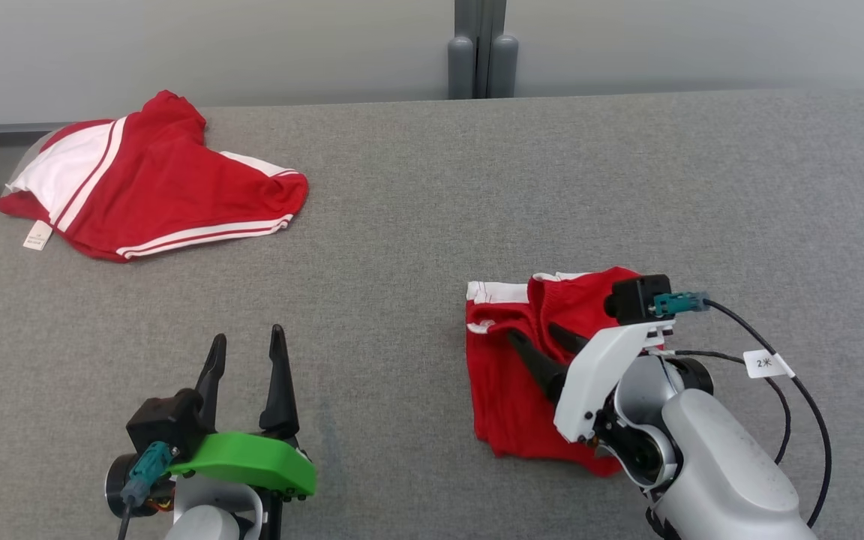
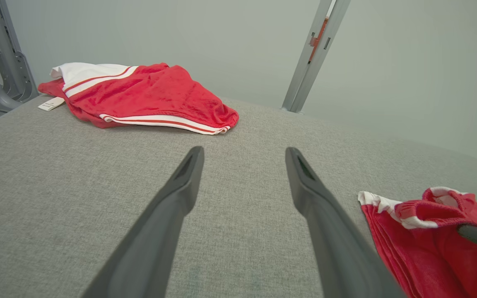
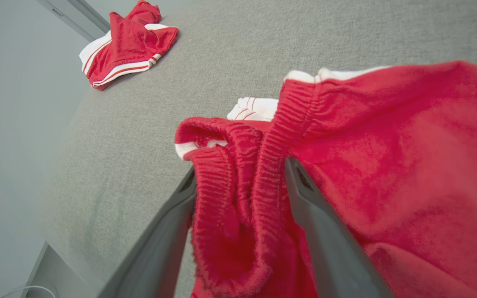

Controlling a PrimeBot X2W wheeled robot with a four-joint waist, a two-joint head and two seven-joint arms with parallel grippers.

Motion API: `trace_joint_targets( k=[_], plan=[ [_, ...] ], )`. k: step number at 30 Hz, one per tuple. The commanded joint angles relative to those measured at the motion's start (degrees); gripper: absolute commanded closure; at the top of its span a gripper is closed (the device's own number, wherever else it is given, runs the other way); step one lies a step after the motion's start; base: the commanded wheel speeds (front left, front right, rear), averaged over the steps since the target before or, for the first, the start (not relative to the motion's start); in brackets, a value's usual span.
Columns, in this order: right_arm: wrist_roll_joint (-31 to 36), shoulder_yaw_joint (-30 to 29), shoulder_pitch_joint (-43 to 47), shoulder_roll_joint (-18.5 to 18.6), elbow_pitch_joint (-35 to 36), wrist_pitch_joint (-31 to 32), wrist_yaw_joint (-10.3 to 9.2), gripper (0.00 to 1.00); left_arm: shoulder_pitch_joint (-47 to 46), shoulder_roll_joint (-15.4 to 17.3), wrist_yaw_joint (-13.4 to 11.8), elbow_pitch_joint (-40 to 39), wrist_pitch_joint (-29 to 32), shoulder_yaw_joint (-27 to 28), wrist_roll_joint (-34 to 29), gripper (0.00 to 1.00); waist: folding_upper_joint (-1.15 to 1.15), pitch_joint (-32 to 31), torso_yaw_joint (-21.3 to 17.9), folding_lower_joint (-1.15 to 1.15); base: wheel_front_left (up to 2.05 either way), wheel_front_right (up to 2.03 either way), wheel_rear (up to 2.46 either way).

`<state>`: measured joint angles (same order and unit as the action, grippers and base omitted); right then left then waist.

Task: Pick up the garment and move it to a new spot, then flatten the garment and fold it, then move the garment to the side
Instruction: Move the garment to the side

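The garment (image 1: 499,390) lies folded into a small bright red bundle on the grey table, right of centre, with white striped trim (image 1: 496,291) at its far edge. My right gripper (image 1: 533,331) rests on top of it, open. In the right wrist view a ribbed red fold (image 3: 238,198) bulges between the spread fingers (image 3: 325,231) of that gripper (image 3: 240,167). My left gripper (image 1: 247,334) hovers open and empty over bare table at the lower left, well clear of the garment (image 2: 429,240). Its fingers (image 2: 168,215) point toward the far side.
A second red cloth (image 1: 169,187) with a white panel, white stripes and a tag lies spread at the table's far left corner (image 2: 151,95). The grey padded table (image 1: 477,187) ends at a pale wall with a grey post (image 1: 481,52). A tagged black cable (image 1: 766,364) loops off my right wrist.
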<state>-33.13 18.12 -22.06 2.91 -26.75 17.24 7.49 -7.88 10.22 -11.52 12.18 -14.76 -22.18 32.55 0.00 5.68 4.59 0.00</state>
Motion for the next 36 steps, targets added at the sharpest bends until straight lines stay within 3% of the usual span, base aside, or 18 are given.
trace_joint_targets(
  k=[1,10,19,23,28,29,31,32,33,34,36],
  plan=[
    [-0.5,1.0,-0.3,0.0,0.5,-0.7,0.0,0.0,-0.9,0.0,0.2,0.2,-0.3,0.3,0.1,0.0,0.0,0.0,-0.2,0.0,0.0,0.0,0.0],
    [-1.0,6.0,3.2,0.3,7.8,-3.1,0.0,0.0,-0.9,0.0,0.3,0.1,-0.4,0.4,0.0,0.0,0.0,0.1,-2.2,0.0,0.0,0.0,0.0],
    [7.0,-1.7,5.6,1.6,13.2,-11.3,0.0,0.0,-1.2,0.1,0.3,-0.3,-0.5,0.4,-0.3,0.0,0.0,0.1,-3.1,0.0,0.0,0.0,0.0],
    [12.1,-6.1,6.6,1.7,13.0,-15.4,0.0,0.0,-1.4,-0.2,0.5,-0.3,-0.4,0.3,-0.4,0.0,0.0,0.2,-3.0,0.0,0.0,0.0,0.0],
    [16.8,-7.6,7.8,1.2,11.9,-19.6,0.0,0.0,-1.5,-0.6,0.7,-0.1,-0.4,0.3,-0.7,0.0,0.0,0.3,-3.0,0.0,0.0,0.0,0.0],
    [17.6,-7.5,8.1,1.2,11.3,-20.4,0.0,0.11,-1.5,-0.7,0.8,-0.1,-0.4,0.3,-0.8,0.0,0.0,0.4,-2.9,0.0,0.0,0.0,0.0],
    [18.7,-7.1,8.2,1.0,9.9,-21.6,0.0,0.65,-1.5,-0.9,1.0,0.0,-0.5,0.4,-0.8,0.0,0.0,0.4,-2.9,0.0,0.0,0.0,0.0],
    [19.1,-6.7,8.2,0.9,9.2,-22.1,0.0,0.72,-1.6,-1.0,1.0,0.1,-0.5,0.4,-0.9,0.0,0.0,0.5,-2.8,0.0,0.0,0.0,0.0],
    [19.8,-6.2,8.0,0.7,8.0,-22.5,0.0,0.95,-1.7,-1.1,1.1,0.2,-0.5,0.4,-1.0,0.0,0.0,0.6,-2.8,0.0,0.0,0.0,0.0],
    [20.2,-5.7,7.8,0.7,7.0,-22.9,0.0,1.0,-1.7,-1.2,1.1,0.2,-0.5,0.4,-1.0,0.0,0.0,0.6,-2.7,0.0,0.0,0.0,0.0],
    [21.1,-4.6,6.8,0.5,4.5,-23.8,0.0,1.0,-1.9,-1.3,1.3,0.3,-0.5,0.4,-1.1,0.0,0.0,0.8,-2.5,0.0,0.0,0.0,0.0]
  ],
)
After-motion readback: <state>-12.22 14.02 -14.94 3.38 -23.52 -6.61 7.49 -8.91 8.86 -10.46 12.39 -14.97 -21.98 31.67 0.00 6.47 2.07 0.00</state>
